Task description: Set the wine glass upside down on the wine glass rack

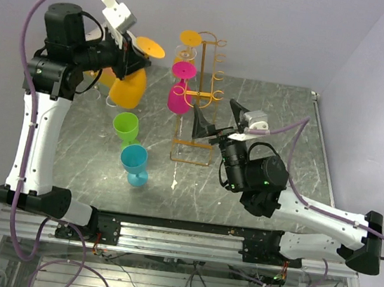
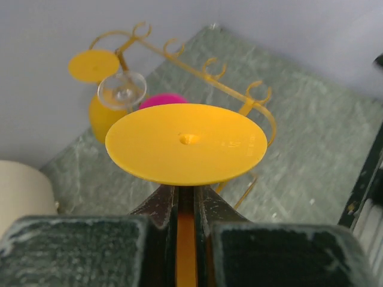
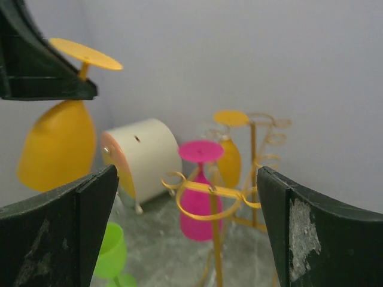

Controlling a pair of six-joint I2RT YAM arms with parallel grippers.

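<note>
Right now the left gripper (image 1: 128,61) is up high at far left, clamped shut on the stem of the orange wine glass (image 1: 129,88). The glass is already flipped, foot on top and bowl hanging down. It is in the air, left of the wine glass rack (image 3: 215,191) and not touching it. Gripping at the stem leaves the foot free, probably so it can slide into a loop.

Next over, a green glass (image 1: 126,126) and a blue glass (image 1: 134,158) stand upright on the table (image 1: 90,165). Likely waiting their turn.

On the rack, a pink glass (image 1: 179,98) hangs bowl-down on the left side. Above it hang a clear one (image 2: 121,89) and another orange one, seen from the left wrist. The right-side loops look free.

The right gripper (image 1: 216,120) sits just right of the rack with its jaws spread wide, holding nothing. Judgement: carry the glass across, line the stem up with a free loop, and don't knock the hung glasses.
</note>
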